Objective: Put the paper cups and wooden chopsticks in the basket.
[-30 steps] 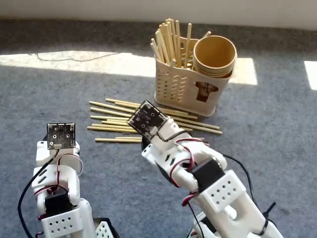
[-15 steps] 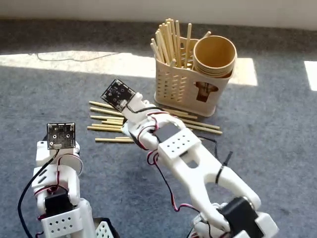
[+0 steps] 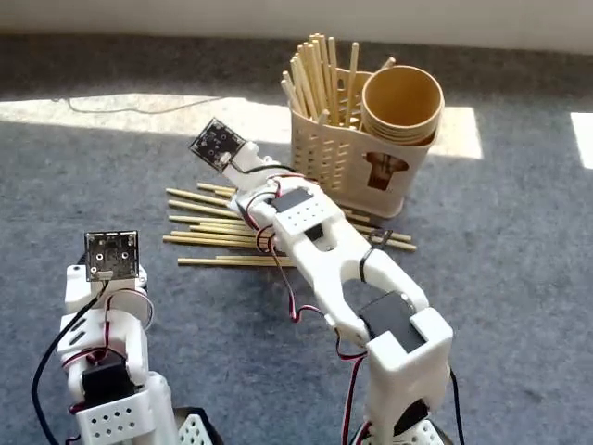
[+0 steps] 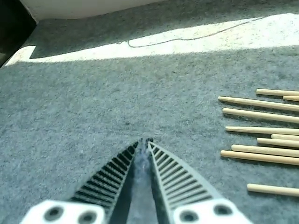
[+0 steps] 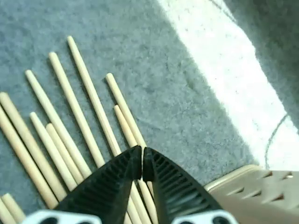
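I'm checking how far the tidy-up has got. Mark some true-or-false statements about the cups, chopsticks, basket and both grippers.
1. The paper cups sit stacked inside the basket. True.
2. Every chopstick is already in the basket. False: some stand in it, but many loose chopsticks lie on the carpet in front of it.
3. The right gripper is wide open. False: its jaws are shut, tips together, above the loose chopsticks.
4. The left gripper is shut, over carpet beside the loose chopsticks. True.
5. The basket lies tipped on its side. False: it stands upright.
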### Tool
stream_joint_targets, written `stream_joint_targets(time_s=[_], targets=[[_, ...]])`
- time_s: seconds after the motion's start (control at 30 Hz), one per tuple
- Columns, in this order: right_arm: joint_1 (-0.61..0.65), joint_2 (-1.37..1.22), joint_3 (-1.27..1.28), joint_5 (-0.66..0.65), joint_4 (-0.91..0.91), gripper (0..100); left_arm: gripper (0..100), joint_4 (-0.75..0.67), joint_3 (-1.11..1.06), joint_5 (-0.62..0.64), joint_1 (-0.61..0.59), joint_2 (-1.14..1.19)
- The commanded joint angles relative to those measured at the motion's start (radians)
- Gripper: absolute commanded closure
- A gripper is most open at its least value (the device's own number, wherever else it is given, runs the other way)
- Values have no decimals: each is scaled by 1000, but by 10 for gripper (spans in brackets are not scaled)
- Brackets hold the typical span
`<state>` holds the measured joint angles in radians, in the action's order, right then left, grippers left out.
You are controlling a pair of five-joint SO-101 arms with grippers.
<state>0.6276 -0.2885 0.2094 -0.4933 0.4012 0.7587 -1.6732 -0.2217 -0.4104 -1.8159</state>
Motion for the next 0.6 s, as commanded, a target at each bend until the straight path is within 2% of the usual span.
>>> stream_joint_targets(time_s=[0.0,0.1,0.33,0.57], targets=[[-10,19,-68,-12,-21,975,965,5,-22,-6,-8,4],[-8,13,-62,0,-24,975,965,8,-22,-6,-8,4],[-15,-101,-101,288,-27,975,965,31,-22,-11,-5,-2],[-21,-228,-225,367,-21,975,965,66,-22,-11,-4,-2]])
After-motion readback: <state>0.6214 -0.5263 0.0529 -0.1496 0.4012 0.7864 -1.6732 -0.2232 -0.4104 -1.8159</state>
